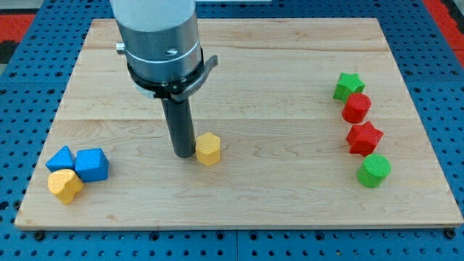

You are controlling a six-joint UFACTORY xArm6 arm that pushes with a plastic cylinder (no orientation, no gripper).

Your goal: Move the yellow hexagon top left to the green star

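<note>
No jaws on this rig, just a rod, so nothing to release, clench or grasp; my tip (184, 155) is down on the wooden board (239, 210), bare.

Yellow hexagon (208, 148) sits just beside my tip, on its view-right side, near board centre-left. Can't tell if touching or a hair apart; looks v. close.

Green star (349, 85) lies well apart from my tip, far toward view's right and somewhat toward view's top. It heads a column: red cylinder (356, 108) touching it below, then red star (364, 138), then green cylinder (374, 170).

Key relation: tip, hexagon, star run roughly in line left-to-right, w/ tip behind the hexagon. Judgement: good side for a push rightward, but target spot is above-left of the star, so push line needs to angle toward view's top too; tip prob. wants to shift slightly to hexagon's lower-left first.

Risk: overshoot knocks star or red cylinder.

Away at view's bottom left of tip: blue triangle-ish block (61, 158), blue cube (92, 164), yellow heart-like block (66, 185), clustered, not in the path.
</note>
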